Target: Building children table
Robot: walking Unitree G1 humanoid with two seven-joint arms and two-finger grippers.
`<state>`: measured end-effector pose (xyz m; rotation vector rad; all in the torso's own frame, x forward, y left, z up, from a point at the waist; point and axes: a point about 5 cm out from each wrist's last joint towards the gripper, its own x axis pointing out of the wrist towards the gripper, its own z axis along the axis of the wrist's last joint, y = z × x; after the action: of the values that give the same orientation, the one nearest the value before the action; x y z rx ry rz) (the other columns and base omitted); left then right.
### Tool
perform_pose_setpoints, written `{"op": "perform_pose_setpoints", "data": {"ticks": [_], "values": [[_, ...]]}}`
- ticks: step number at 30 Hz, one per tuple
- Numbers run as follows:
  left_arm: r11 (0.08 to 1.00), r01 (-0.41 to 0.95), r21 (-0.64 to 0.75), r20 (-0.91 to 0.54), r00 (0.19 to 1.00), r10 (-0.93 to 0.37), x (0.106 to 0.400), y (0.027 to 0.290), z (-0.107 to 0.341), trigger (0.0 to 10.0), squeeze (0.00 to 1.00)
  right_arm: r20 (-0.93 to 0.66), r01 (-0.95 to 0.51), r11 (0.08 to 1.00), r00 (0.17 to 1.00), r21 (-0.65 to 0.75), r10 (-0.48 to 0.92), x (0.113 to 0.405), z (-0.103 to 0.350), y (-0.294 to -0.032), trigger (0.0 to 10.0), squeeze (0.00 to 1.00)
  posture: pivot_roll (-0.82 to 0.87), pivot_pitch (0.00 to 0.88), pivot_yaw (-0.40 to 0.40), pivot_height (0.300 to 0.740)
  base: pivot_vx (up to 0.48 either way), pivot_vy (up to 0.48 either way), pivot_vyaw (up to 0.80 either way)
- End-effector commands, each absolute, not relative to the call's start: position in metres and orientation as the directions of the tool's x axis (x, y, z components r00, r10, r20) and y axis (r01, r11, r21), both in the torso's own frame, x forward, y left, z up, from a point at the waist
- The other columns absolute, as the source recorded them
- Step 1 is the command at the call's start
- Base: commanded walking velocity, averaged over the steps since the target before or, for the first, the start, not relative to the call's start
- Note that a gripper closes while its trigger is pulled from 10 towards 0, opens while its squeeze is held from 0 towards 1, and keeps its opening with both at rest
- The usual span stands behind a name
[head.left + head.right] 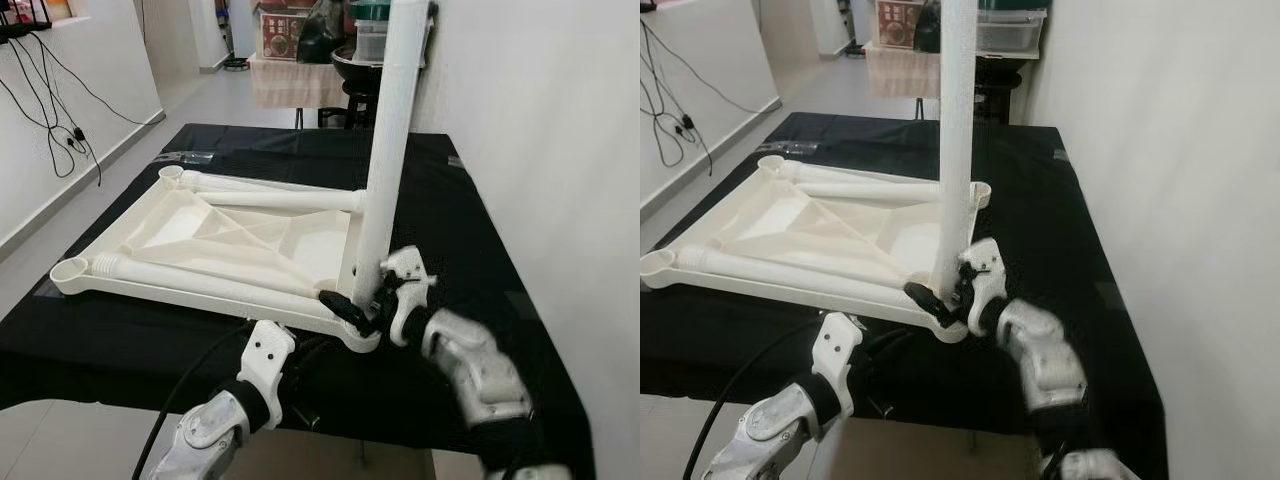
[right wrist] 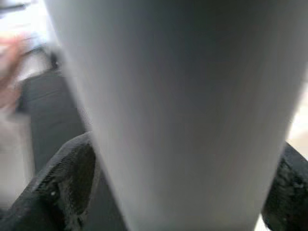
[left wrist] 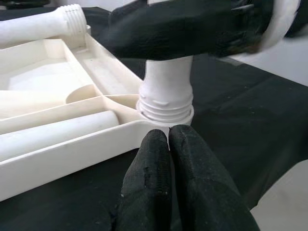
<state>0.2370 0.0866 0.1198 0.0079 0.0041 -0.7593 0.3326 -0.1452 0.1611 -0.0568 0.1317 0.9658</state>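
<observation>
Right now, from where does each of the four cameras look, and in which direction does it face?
Left eye: on the head, looking down at the upturned white plastic tabletop on the black cloth; both silver arms show.
Right eye: beside it, same scene.
Left wrist: along the shut left gripper toward the corner socket.
Right wrist: right gripper clamps the upright white plastic leg.
Shared: the leg.

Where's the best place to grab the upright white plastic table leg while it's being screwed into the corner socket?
Grip the upright white plastic table leg on its smooth round shaft just above the threaded base, from the side, fingers straddling it. The right gripper holds it that way; gripping low probably steadies the threads in the upturned white tabletop.
</observation>
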Motion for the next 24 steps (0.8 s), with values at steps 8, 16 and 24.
{"op": "perform_pose_setpoints", "data": {"ticks": [8,16,24], "values": [[0.726,0.688,0.007,-0.028,0.726,-0.687,0.237,0.086,0.116,10.0,0.00,-0.166,-0.900,0.422,0.402,0.108,0.901,0.350,0.162,-0.156,0.0,0.00,0.02,0.000,-0.054,0.740,0.000,0.000,0.00],[0.727,0.687,0.005,-0.028,0.727,-0.686,0.236,0.085,0.115,10.0,0.00,-0.108,-0.881,0.453,0.441,0.139,0.891,0.357,0.162,-0.161,0.0,0.00,0.02,0.000,-0.054,0.740,0.000,0.000,0.00],[0.723,0.691,-0.006,-0.027,0.722,-0.691,0.233,0.085,0.114,10.0,0.00,-0.145,-0.745,0.650,0.634,0.152,0.760,0.340,0.134,-0.179,0.0,0.00,0.01,0.006,-0.065,0.740,0.000,0.000,0.00]]}}
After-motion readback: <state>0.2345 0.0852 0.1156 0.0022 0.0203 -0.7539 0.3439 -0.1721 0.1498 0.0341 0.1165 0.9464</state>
